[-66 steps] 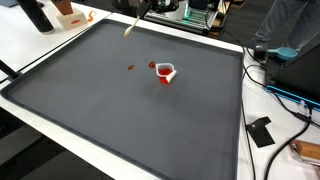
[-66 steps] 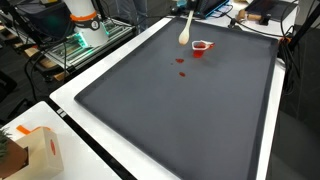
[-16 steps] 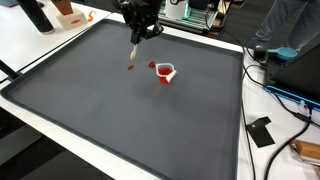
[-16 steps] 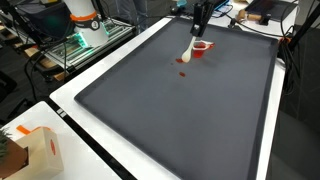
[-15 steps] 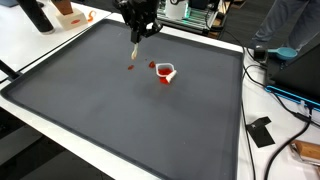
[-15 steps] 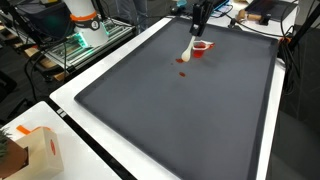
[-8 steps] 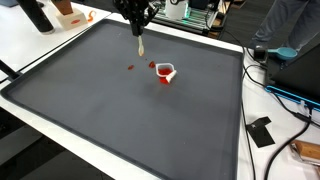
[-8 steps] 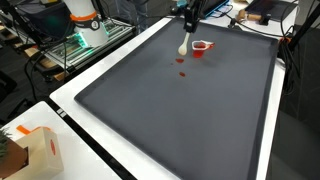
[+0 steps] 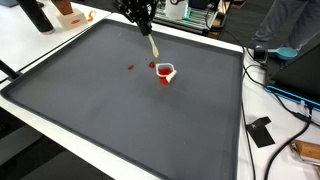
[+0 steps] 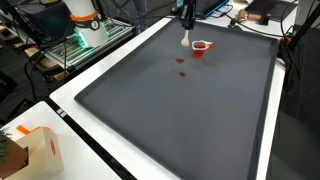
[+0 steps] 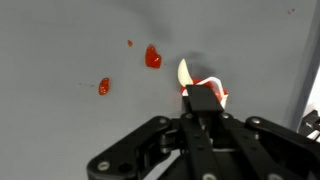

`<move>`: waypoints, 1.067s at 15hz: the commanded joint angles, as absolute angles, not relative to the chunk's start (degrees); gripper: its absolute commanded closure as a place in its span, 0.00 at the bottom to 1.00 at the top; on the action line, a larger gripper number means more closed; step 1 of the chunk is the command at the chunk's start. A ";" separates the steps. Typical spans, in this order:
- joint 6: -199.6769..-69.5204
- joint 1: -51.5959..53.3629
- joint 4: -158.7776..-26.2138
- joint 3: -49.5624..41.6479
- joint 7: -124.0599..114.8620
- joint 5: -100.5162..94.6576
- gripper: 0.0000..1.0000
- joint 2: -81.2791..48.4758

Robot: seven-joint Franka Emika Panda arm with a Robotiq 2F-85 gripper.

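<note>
My gripper (image 9: 141,18) is shut on a wooden spoon (image 9: 152,45) and holds it above the dark mat, handle up and bowl down. It also shows in an exterior view (image 10: 186,18), with the spoon (image 10: 185,38) hanging below it. The spoon's pale tip (image 11: 184,72) shows in the wrist view past the jaws (image 11: 203,108). A small white cup (image 9: 166,72) with red contents stands on the mat just beside the spoon tip; it shows too in an exterior view (image 10: 201,47) and partly in the wrist view (image 11: 216,90). Red spots (image 11: 152,57) lie on the mat near it.
The large dark mat (image 9: 120,110) lies on a white table. A box (image 10: 38,150) stands at a table corner. Cables and a black block (image 9: 262,131) lie beside the mat. Equipment racks stand behind the table (image 10: 85,30).
The gripper has lowered and swung the spoon from over the red spots toward the cup; the spoon tip now hangs next to the cup.
</note>
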State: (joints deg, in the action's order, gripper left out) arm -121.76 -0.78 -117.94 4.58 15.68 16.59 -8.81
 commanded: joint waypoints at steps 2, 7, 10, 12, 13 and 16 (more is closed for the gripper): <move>-124.86 -2.44 -123.43 4.84 30.46 28.08 0.97 -6.49; -122.41 -3.19 -125.28 4.61 41.99 35.64 0.97 -7.30; -122.75 -3.30 -126.70 4.46 48.96 39.81 0.97 -7.69; -122.77 -3.37 -127.44 4.31 54.05 42.76 0.97 -8.17; -123.07 -3.25 -127.84 4.25 56.35 43.69 0.97 -8.41; -123.82 -2.89 -128.73 4.05 62.05 44.80 0.97 -9.34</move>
State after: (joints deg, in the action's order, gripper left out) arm -123.23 -2.92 -127.16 4.35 56.26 42.52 -8.94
